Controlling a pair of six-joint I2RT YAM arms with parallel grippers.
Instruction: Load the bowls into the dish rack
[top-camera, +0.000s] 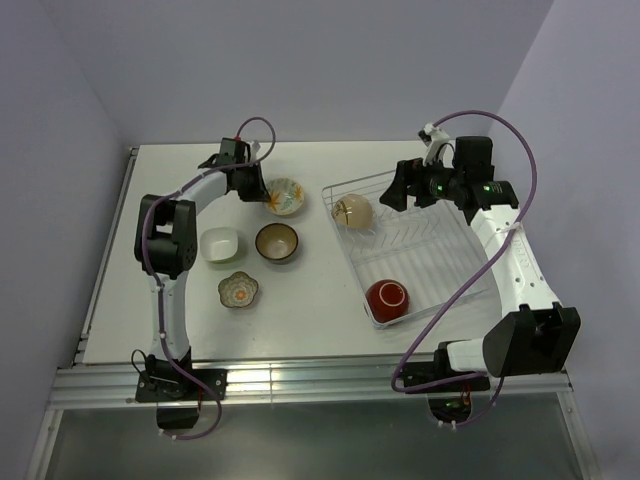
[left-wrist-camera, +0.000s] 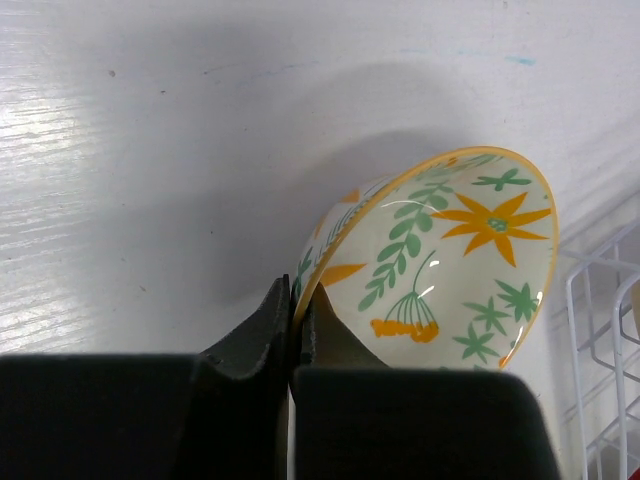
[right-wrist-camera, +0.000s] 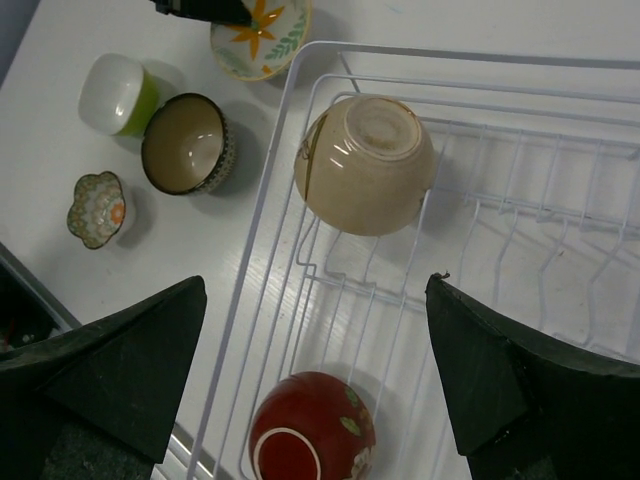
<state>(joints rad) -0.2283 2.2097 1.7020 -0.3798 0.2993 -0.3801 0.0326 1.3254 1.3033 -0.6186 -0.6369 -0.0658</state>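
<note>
Tilted flowered bowl (left-wrist-camera: 440, 260) rim is pinched between left fingers (left-wrist-camera: 287, 310); right fingers (top-camera: 392, 195) stand wide over rack (top-camera: 440, 250), beige bowl (right-wrist-camera: 365, 165) ahead.

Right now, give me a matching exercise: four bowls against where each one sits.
1. flowered cream bowl
2. red bowl
3. dark brown bowl
4. beige bowl

A. near end of the dish rack
B. upright on the table
C. rim pinched in the left gripper
D. far end of the rack, bottom up

Pairs: 1-C, 2-A, 3-B, 4-D
</note>
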